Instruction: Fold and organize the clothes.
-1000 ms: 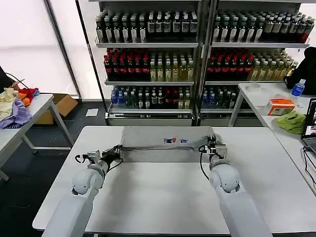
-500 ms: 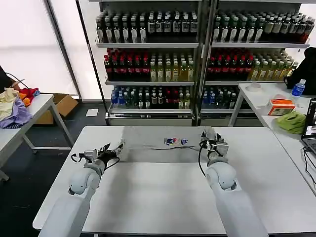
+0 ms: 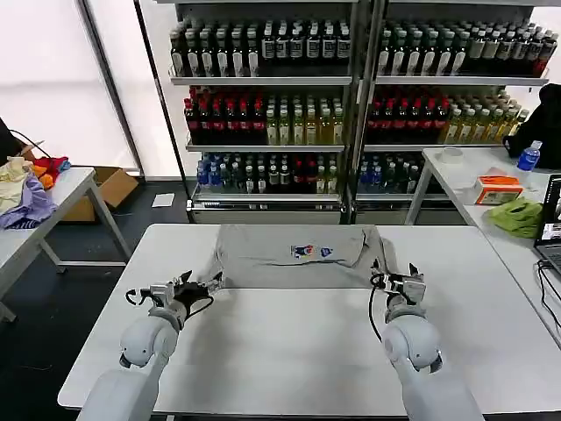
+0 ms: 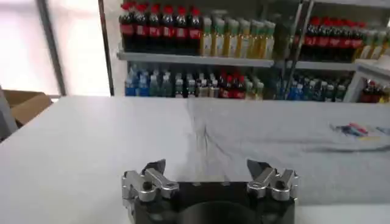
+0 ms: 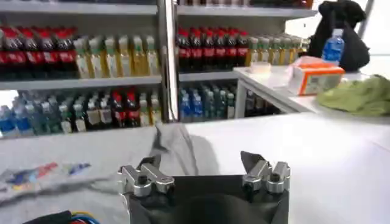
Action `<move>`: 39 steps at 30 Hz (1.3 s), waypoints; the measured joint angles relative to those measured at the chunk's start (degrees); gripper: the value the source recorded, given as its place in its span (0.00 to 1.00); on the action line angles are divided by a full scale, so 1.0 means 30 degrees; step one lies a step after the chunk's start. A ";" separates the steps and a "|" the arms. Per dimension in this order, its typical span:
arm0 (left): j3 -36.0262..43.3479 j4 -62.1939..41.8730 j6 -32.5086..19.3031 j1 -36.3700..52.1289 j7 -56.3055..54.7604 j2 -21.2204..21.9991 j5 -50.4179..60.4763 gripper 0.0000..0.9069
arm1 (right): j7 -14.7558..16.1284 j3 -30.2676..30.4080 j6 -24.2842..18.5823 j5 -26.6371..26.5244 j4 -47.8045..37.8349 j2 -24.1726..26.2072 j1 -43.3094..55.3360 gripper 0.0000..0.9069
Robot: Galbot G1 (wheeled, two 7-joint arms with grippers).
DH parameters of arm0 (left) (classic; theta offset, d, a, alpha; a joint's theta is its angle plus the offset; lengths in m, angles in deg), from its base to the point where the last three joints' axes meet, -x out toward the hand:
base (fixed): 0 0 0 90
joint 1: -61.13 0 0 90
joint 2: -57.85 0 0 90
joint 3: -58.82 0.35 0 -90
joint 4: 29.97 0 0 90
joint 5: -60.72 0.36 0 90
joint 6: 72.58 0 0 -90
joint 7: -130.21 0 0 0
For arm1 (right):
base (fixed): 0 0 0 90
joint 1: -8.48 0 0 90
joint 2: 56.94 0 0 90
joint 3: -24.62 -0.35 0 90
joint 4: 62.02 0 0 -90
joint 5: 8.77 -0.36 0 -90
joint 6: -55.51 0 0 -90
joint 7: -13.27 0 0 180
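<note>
Left gripper (image 3: pixel 208 284) low over table (image 3: pixel 289 351) at near left corner of shirt (image 3: pixel 294 256), fingers spread apart with nothing between them; same gripper (image 4: pixel 206 167) from its wrist camera, left fingertip clear of cloth, right one over its edge, shirt (image 4: pixel 292 146) lying just ahead and to one side. Right gripper (image 3: pixel 396 281) low over table just beside near right corner of shirt, jaws likewise wide and empty; same gripper (image 5: pixel 201 162) from its wrist camera, shirt (image 5: pixel 91 170) spread ahead and off to one side. White table, largest surface, bare along near half. Light grey shirt flat across far middle of table, folded to wide band, sleeve fold bunched at right end. Small multicoloured print (image 3: pixel 311 252) facing up at centre of shirt; also visible as streak (image 4: pixel 359 129) in left wrist view and (image 5: pixel 42 173) in right wrist view.
</note>
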 measured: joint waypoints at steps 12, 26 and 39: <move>-0.0081 -0.0337 0.0039 -0.0113 0.0009 0.0130 0.0242 1.00 | 0.0196 0.0072 0.0120 -0.0124 -0.0915 -0.0064 -0.0149 1.00; 0.0169 -0.0232 0.0069 -0.0481 0.0025 -0.0188 0.0308 0.01 | 0.0272 0.0144 -0.0018 -0.0634 -0.2238 -0.0538 -0.0267 0.00; 0.0735 -0.0253 -0.0016 -0.0562 0.0159 0.0130 0.0453 0.01 | 0.0522 0.0059 -0.0175 -0.0851 -0.2207 -0.0358 -0.0866 0.00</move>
